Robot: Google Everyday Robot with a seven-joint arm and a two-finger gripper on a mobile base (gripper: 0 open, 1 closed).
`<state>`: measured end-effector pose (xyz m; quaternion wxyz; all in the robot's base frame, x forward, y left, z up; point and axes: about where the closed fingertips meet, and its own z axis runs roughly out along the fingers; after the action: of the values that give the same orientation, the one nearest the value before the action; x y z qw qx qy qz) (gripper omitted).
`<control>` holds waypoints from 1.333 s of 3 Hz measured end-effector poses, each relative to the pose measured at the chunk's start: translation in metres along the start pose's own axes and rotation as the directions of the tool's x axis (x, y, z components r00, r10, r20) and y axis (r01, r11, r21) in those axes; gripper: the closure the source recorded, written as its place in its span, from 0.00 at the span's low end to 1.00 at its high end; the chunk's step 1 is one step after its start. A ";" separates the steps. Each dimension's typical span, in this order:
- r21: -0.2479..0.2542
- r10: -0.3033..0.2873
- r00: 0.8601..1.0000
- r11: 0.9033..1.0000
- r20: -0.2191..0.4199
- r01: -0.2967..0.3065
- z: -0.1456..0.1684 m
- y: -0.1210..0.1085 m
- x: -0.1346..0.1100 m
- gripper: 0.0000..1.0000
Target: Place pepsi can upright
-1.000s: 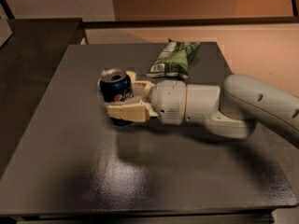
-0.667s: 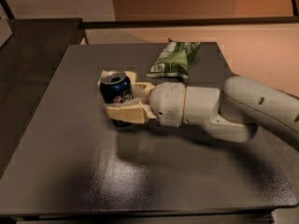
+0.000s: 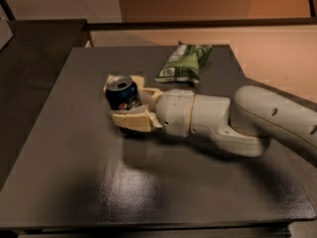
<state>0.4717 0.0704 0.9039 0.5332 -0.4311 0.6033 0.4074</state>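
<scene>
The gripper (image 3: 117, 102) reaches in from 3 o'clock, jaws clamped on both sides of the upright pepsi can (image 3: 122, 94); a chip bag (image 3: 184, 62) lies at its 1 o'clock.

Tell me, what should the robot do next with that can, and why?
Probably open the gripper and let go: the pepsi can already stands upright, silver top up, clasped between the fingers, apparently down on the dark table.

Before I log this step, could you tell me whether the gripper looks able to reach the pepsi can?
Yes, it seems: the gripper sits with a finger on each side of the pepsi can, nothing between them; the chip bag lies behind, apart.
</scene>
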 end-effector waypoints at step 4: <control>0.008 -0.039 0.999 0.999 0.036 0.039 0.026 -0.015 0.008 0.59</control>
<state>0.4933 0.0903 0.8929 0.5534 -0.4333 0.5867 0.4022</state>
